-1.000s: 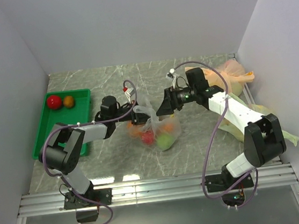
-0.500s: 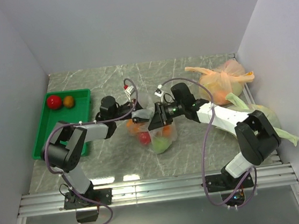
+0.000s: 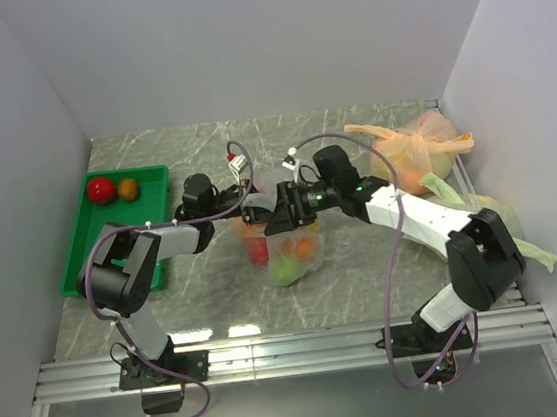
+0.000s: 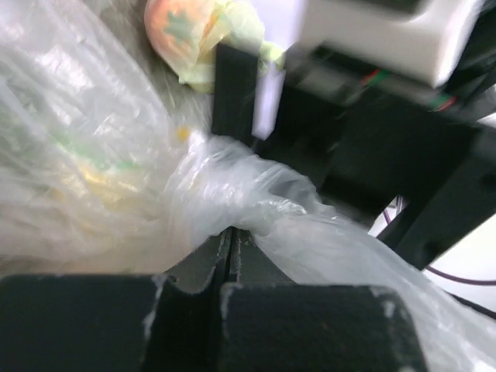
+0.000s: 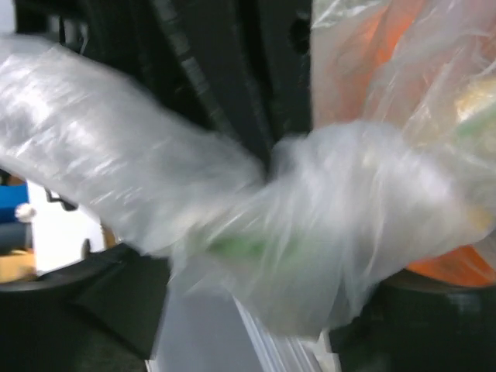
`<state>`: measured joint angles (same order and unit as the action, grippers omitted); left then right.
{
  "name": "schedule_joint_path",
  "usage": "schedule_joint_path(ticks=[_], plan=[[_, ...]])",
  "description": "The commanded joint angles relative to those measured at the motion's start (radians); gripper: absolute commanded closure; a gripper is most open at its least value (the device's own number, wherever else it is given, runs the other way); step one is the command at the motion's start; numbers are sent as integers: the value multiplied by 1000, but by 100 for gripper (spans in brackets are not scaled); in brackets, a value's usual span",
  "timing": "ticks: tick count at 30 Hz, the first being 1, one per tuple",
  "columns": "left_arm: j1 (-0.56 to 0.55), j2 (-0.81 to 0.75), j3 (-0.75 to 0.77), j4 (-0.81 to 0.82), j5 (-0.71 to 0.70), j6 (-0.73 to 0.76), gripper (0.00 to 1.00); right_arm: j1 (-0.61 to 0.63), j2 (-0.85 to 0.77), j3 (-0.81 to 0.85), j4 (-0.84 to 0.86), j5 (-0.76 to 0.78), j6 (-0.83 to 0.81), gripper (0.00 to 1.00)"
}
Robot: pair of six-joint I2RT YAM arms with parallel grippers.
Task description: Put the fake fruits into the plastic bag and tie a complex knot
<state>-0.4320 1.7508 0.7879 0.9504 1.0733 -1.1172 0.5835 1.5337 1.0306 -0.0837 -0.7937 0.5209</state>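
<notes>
The clear plastic bag [image 3: 286,253] lies mid-table with a red [image 3: 259,254], a light green [image 3: 283,268] and an orange fake fruit [image 3: 304,249] inside. My left gripper [image 3: 255,204] is shut on a twisted handle of the bag [image 4: 256,190]. My right gripper [image 3: 282,209] is right beside it above the bag, open around the other handle. A bunched twist of plastic [image 5: 325,194] fills the blurred right wrist view. A red ball [image 3: 101,189] and an orange ball [image 3: 128,188] sit in the green tray [image 3: 82,253].
An orange-tinted bag [image 3: 408,148] lies at the back right, and it also shows in the left wrist view [image 4: 182,23]. A pale green bag [image 3: 507,223] lies along the right wall. The two arms meet over the bag.
My right gripper has swung left from beside the bag to over it, up against the left gripper. The bag and its fruits have shifted slightly left.
</notes>
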Motion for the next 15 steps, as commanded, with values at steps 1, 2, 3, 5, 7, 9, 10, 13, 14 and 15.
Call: schedule_joint_path(ticks=[1, 2, 3, 5, 7, 9, 10, 13, 14, 15], plan=[[-13, -23, 5, -48, 30, 71, 100, -56, -136, 48, -163, -22, -197, 21], [-13, -25, 5, -59, 30, 79, 99, -71, -147, 54, -194, -25, -215, 21], [-11, -24, 5, -71, 31, 91, 99, -100, -158, 52, -217, -29, -229, 21], [-10, -24, 5, -79, 33, 94, 99, -138, -178, 31, -246, -67, -252, 23], [-10, -27, 8, -104, 36, 108, 100, -193, -187, 8, -245, -85, -265, 27], [-8, -31, 13, -128, 37, 134, 99, -229, -188, -20, -228, -125, -257, 34], [-7, -36, 19, -162, 40, 143, 99, -256, -193, -32, -187, -133, -231, 40], [-8, -43, 27, -208, 45, 177, 99, -269, -192, -73, -90, -115, -188, 63], [-8, -46, 28, -213, 48, 186, 100, -260, -188, -82, -70, -86, -180, 70], [-8, -48, 27, -214, 50, 188, 99, -249, -182, -84, -56, -64, -179, 75]])
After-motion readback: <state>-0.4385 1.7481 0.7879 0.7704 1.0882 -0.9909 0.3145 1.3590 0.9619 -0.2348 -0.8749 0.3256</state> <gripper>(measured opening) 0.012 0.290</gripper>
